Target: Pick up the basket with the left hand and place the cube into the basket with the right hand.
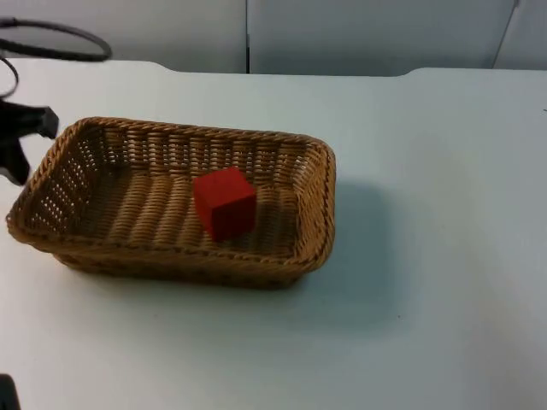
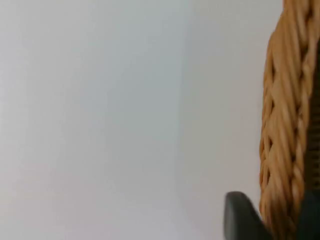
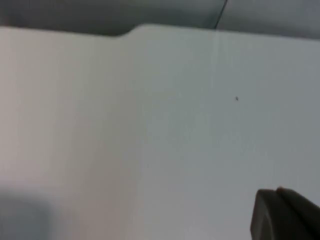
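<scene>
A woven wicker basket stands left of the table's middle. A red cube lies inside it on the basket floor, nearer its right end. My left gripper is at the basket's left rim. In the left wrist view the braided rim runs between the jaws and fills the gap, with my left gripper shut on it. My right gripper waits over bare white table, away from the basket and the cube.
The white table top spreads open to the right of and in front of the basket. The grey partition wall closes the far edge. A black cable loop lies at the back left.
</scene>
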